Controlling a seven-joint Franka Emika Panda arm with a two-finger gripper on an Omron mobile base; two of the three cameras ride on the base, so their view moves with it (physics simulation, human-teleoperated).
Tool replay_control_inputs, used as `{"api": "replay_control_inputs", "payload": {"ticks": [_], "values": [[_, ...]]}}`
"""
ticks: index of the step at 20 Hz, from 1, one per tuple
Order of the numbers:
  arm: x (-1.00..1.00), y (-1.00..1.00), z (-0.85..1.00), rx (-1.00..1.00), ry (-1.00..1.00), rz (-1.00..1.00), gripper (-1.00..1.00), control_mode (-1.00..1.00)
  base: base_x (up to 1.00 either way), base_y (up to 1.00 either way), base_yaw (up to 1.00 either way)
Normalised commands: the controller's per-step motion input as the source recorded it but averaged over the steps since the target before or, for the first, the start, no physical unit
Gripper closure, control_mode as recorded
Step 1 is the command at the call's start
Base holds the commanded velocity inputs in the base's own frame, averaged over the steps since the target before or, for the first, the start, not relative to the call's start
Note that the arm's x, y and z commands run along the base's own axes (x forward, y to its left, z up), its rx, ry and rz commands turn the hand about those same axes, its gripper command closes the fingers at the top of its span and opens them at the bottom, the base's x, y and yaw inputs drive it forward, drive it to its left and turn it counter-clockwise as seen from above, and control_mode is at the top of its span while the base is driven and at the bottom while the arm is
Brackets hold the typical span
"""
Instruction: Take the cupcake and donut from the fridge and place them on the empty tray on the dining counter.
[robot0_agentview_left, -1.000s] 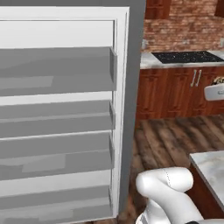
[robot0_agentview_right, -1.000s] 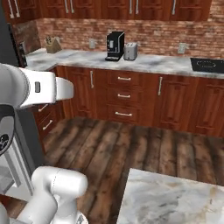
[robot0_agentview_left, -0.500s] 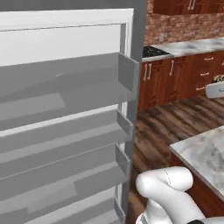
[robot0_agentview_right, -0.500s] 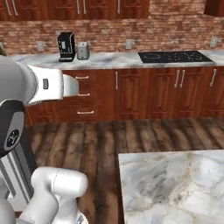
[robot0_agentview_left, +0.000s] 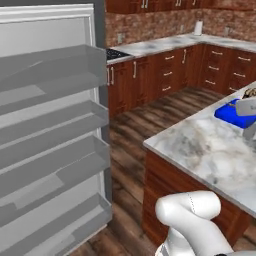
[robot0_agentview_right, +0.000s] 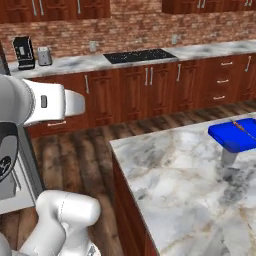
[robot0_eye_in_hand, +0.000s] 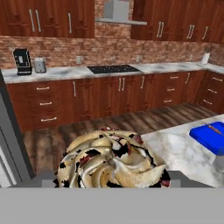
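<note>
To the far left of the fingers (robot0_eye_in_hand: 112, 186) stands the open tall grey steel fridge (robot0_agentview_left: 50, 145) with its white-grey door shelves. The fingers are partly open and closed around the small round brownish cupcake with a pale swirled top (robot0_eye_in_hand: 113, 161), which sits upright between them with the top facing the camera, probably so it can be carried safely. It is round, so no long axis shows, and to the right lies the white-grey veined marble surface (robot0_eye_in_hand: 183, 151) with a flat bright blue rectangle (robot0_eye_in_hand: 210, 135).

- The dining counter (robot0_agentview_right: 175, 180) had a smooth, veined marble top over a red-brown wood base.
- The cupcake (robot0_eye_in_hand: 113, 160) carried swirled, creamy frosting.
- The fridge (robot0_agentview_left: 50, 150) shelves looked matt grey plastic.
- The floor (robot0_eye_in_hand: 87, 127) was dark wood planks.
</note>
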Motion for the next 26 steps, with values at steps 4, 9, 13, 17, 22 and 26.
{"api": "replay_control_inputs", "payload": {"ticks": [4,9,13,17,22,26], "values": [[0.0,0.0,0.0,0.0,0.0,0.0,1.0,1.0,-1.0,-0.88,-0.39],[0.0,0.0,0.0,0.0,0.0,0.0,1.0,1.0,-1.0,-0.28,-0.39],[0.0,0.0,0.0,0.0,0.0,0.0,1.0,1.0,-1.0,-0.72,-0.11],[0.0,0.0,0.0,0.0,0.0,0.0,1.0,1.0,-1.0,-1.0,-0.14],[0.0,0.0,0.0,0.0,0.0,0.0,1.0,1.0,-1.0,-1.0,-0.06],[0.0,0.0,0.0,0.0,0.0,0.0,1.0,1.0,-0.74,-1.0,0.08]]}}
